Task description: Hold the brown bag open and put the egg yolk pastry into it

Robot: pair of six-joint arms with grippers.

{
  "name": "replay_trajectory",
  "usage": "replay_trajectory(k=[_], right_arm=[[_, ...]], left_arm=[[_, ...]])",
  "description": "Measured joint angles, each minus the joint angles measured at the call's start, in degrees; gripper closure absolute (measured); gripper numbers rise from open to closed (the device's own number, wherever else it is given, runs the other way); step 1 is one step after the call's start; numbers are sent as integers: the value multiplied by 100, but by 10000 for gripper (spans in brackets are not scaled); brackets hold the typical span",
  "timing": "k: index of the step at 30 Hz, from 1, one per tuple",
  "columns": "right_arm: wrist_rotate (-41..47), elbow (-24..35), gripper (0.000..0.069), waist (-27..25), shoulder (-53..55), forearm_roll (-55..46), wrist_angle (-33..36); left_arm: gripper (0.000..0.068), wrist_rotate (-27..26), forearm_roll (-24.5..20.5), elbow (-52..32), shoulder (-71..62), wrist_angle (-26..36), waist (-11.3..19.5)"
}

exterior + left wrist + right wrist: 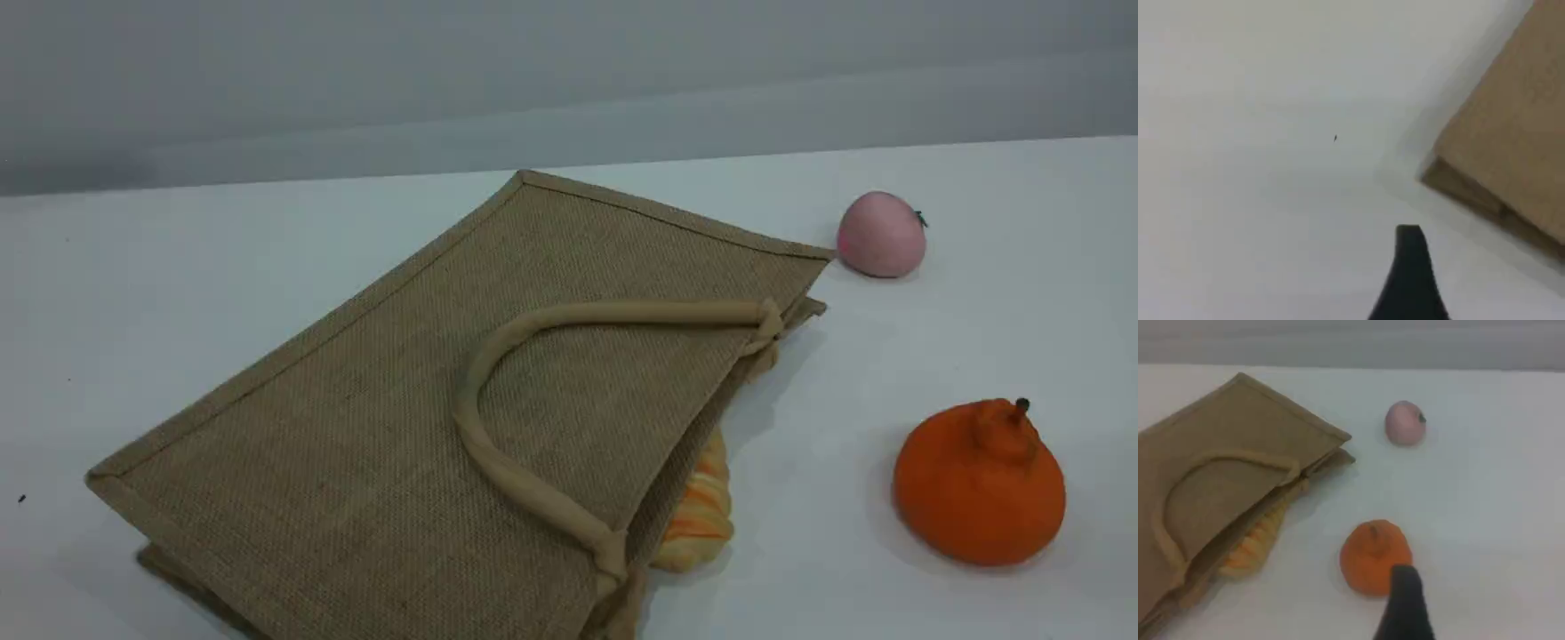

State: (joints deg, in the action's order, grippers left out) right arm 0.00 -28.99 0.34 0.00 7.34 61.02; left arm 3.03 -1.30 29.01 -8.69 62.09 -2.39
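The brown bag point(373, 418) lies flat on the white table, its mouth facing right and a beige handle point(498, 458) resting on top. The egg yolk pastry is partly in view. Neither gripper shows in the scene view. In the left wrist view, my left gripper's dark fingertip point(1410, 267) hovers over bare table beside a corner of the bag point(1511, 133), with nothing held. In the right wrist view, my right gripper's fingertip point(1405, 600) hangs just in front of an orange fruit point(1368, 553), the bag point(1225, 453) to its left, with nothing held.
The striped orange-and-cream pastry point(702, 511) pokes out of the bag's mouth. A pink ball point(880, 234) sits at the far right, an orange fruit point(978, 484) nearer on the right. A grey wall runs behind the table's far edge.
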Motion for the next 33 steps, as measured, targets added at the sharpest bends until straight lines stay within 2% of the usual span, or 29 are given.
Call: replay_trajectory(k=[11,33], right_arm=[[0,0,214,0,0,0,-5],[0,0,214,18,0,44,-5]], left_arm=[[187,0,-7,0,869,5,-6],[187,7,-7,0,869,-13,-6]])
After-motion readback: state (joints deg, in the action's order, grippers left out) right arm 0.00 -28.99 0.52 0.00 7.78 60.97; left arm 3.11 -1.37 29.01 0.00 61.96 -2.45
